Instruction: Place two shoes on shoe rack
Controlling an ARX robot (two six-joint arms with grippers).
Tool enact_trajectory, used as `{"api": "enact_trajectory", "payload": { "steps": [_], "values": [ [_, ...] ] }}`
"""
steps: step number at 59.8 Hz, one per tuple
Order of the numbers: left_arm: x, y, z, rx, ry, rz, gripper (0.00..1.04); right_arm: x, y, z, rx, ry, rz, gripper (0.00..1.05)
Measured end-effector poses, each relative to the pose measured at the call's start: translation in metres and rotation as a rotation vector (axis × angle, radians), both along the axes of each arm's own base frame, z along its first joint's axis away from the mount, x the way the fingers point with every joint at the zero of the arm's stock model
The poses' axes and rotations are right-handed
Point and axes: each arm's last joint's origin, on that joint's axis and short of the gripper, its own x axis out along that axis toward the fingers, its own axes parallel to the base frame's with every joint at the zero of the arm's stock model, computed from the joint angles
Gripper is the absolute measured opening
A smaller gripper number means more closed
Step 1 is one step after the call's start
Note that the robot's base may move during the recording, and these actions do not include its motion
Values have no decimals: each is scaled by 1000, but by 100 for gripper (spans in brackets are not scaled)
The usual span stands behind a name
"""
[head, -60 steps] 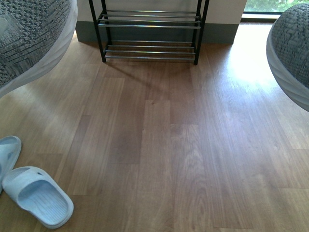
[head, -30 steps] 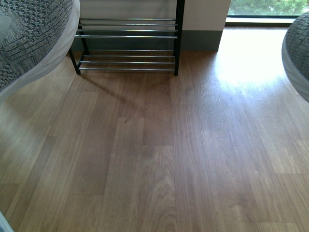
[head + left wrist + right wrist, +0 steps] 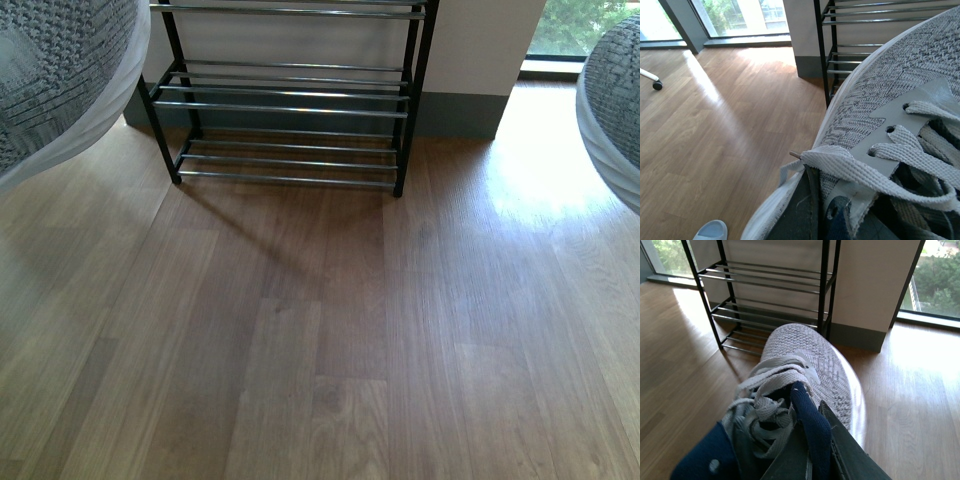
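Wood-plank floor [image 3: 330, 330] fills most of the front view, running up to a pale wall [image 3: 470, 40] with a grey skirting; against that wall stands the shoe rack [image 3: 290, 105], black side frames and chrome rods, three tiers showing with its feet on the floor; a window [image 3: 740, 15] with greenery behind it lets bright light onto the boards beside the rack. Two grey mesh sneakers are held up off the floor on either side of the front view, with the rack beyond and between them, touching neither: the left sneaker [image 3: 60, 70] fills the upper left corner, white sole edge downward, and the right sneaker [image 3: 615, 110] hangs at the right edge. In the left wrist view the left sneaker's toe points toward the rack; the left jaws are closed on its navy lining by the white laces, only one dark finger clearly seen. In the right wrist view the right jaws pinch the right sneaker's navy lining between two dark fingers, toe aimed at the rack's lower tiers. A pale blue slide sandal [image 3: 710, 231] lies on the floor below the left sneaker, only its tip showing; smallest, a black caster [image 3: 657, 85] rests on the boards near the window.
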Motion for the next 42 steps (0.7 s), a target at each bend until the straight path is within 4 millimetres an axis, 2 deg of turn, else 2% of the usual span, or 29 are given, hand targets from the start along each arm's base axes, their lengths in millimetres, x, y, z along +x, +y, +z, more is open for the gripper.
{"api": "enact_trajectory", "payload": {
  "steps": [42],
  "values": [
    [0, -1, 0, -4, 1, -15, 2, 0, 0, 0, 1, 0, 8, 1]
  ]
}}
